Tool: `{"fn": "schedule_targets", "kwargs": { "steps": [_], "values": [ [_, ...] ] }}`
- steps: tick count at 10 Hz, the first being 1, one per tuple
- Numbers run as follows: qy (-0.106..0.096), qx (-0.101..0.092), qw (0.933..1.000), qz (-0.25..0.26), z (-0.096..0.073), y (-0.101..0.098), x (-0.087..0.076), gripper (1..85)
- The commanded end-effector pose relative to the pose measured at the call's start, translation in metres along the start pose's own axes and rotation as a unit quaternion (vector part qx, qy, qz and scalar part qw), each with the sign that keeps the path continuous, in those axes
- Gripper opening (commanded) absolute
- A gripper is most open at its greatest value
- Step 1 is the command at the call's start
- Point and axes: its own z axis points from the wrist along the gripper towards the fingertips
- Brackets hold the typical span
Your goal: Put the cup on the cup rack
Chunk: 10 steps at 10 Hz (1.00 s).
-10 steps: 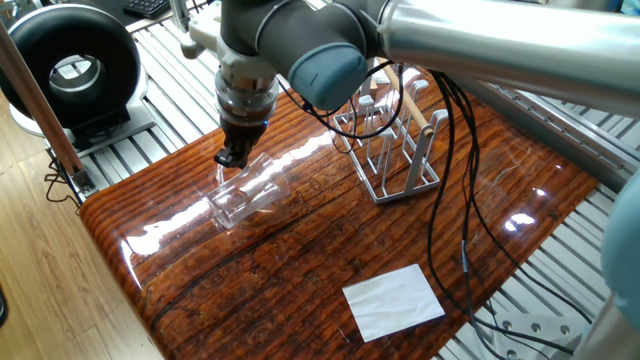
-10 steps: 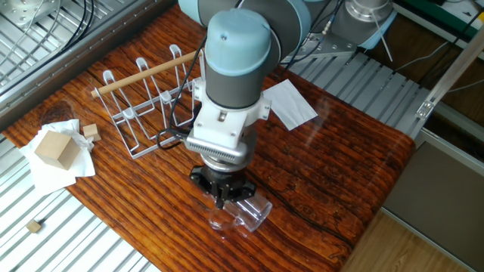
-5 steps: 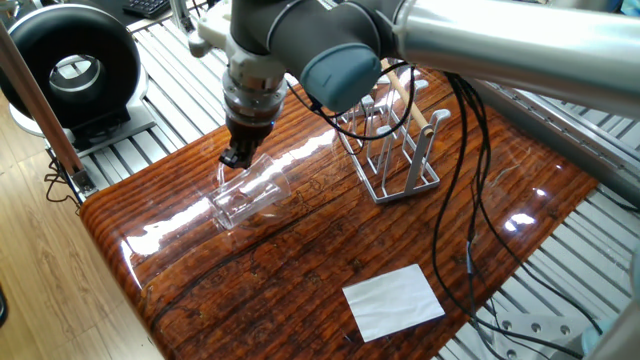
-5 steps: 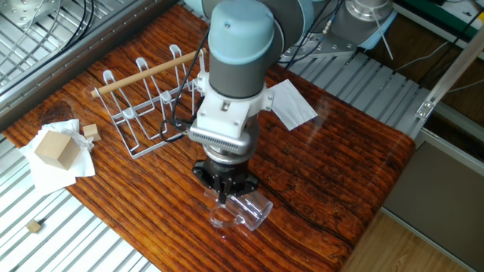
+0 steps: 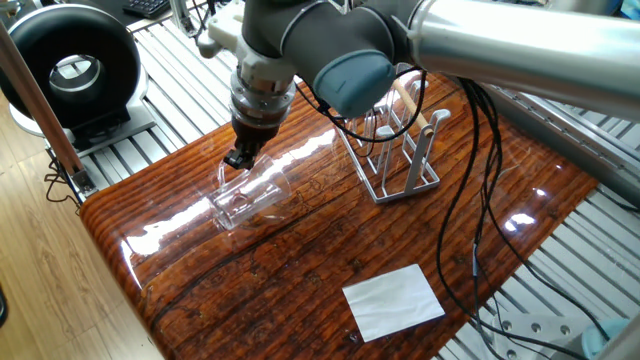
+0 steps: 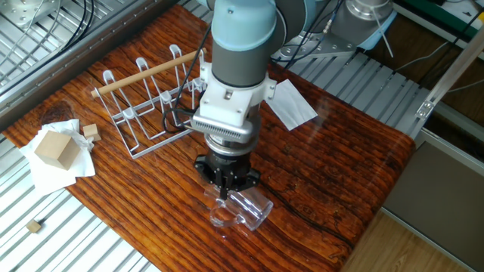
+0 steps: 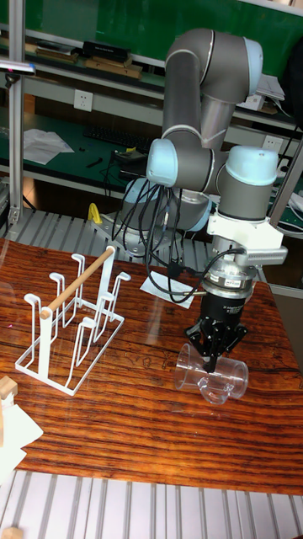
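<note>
The cup is a clear glass mug lying on its side on the wooden table, near the left end in one fixed view. My gripper points down onto the cup's upper wall by the mouth. Its dark fingers are pinched close together on the glass. The cup rack, white wire with a wooden rod handle, stands apart from the cup with nothing on its pegs.
A white paper sheet lies on the table. A wooden block on tissue and small cubes sit beyond the rack. Black cables hang from the arm over the table. A black round device stands off the table.
The arm's wrist has shifted slightly toward the rack and risen a little, while the fingertips stayed at the cup. The cup has barely moved.
</note>
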Motion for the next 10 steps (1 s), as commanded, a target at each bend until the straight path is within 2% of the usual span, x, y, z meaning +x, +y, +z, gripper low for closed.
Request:
{"fn": "schedule_targets", "kwargs": {
  "steps": [1, 3, 5, 7, 8, 10],
  "values": [
    [-0.003, 0.013, 0.9999, -0.005, -0.005, -0.004, -0.007, 1.0],
    [0.002, 0.032, 0.9994, -0.011, -0.017, -0.006, -0.022, 1.0],
    [0.007, 0.036, 0.9992, -0.013, -0.026, -0.005, -0.029, 1.0],
    [0.007, 0.041, 0.9989, -0.019, -0.033, -0.007, -0.047, 1.0],
    [0.004, 0.051, 0.9984, -0.025, -0.034, -0.012, -0.062, 1.0],
    [-0.006, 0.049, 0.9987, -0.018, -0.019, -0.011, -0.077, 1.0]
  ]
}}
